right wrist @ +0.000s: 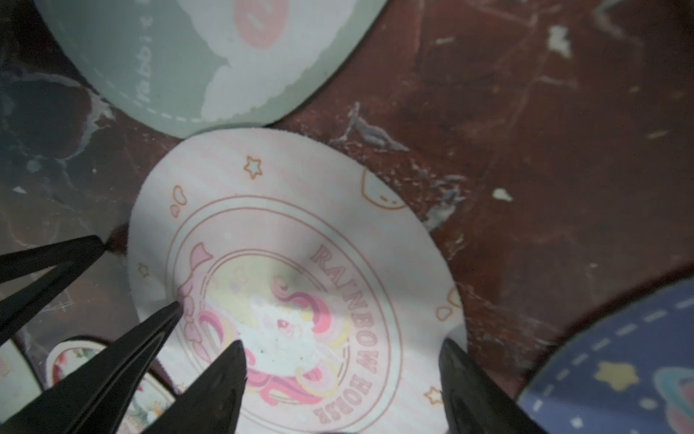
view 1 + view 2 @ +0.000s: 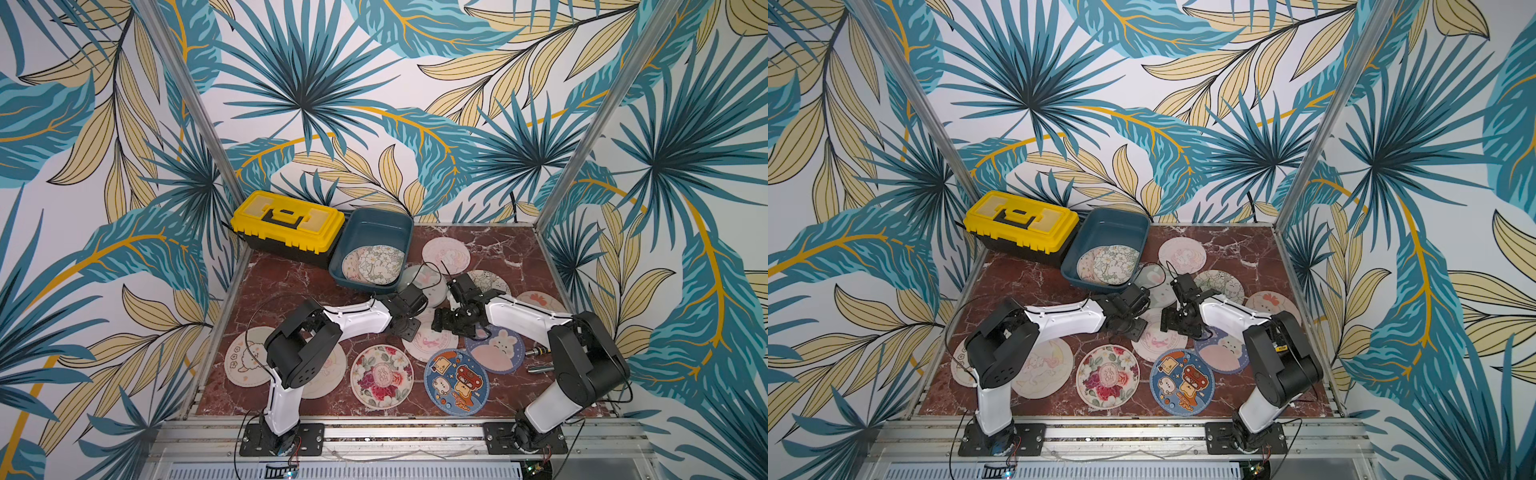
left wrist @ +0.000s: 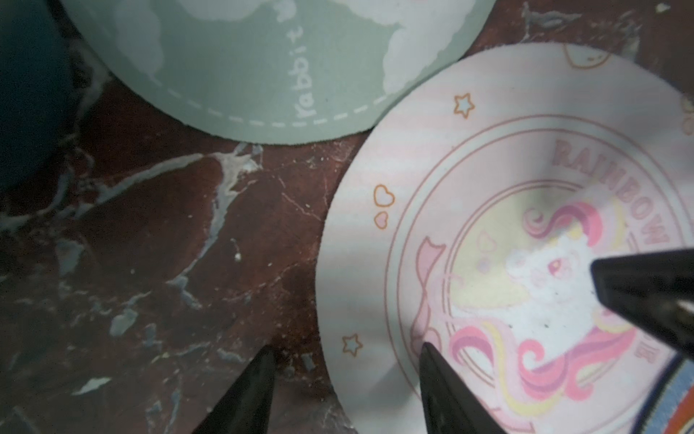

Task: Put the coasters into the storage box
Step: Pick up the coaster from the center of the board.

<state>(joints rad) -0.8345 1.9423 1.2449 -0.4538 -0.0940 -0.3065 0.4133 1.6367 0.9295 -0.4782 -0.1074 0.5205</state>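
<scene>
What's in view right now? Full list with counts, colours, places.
table: one, red-brown marble.
box: one, teal; back of table.
toolbox: one, yellow lid, black body; left of box.
loose coasters: ten; pink, cream, floral, green, blue; spread on table.
boxed coasters: at least two; floral, pink; in box.
small tools: two, dark; near right arm, too small to identify.
left gripper: one, black, open; astride pink horse coaster edge.
right gripper: one, black, open; over same coaster.
</scene>
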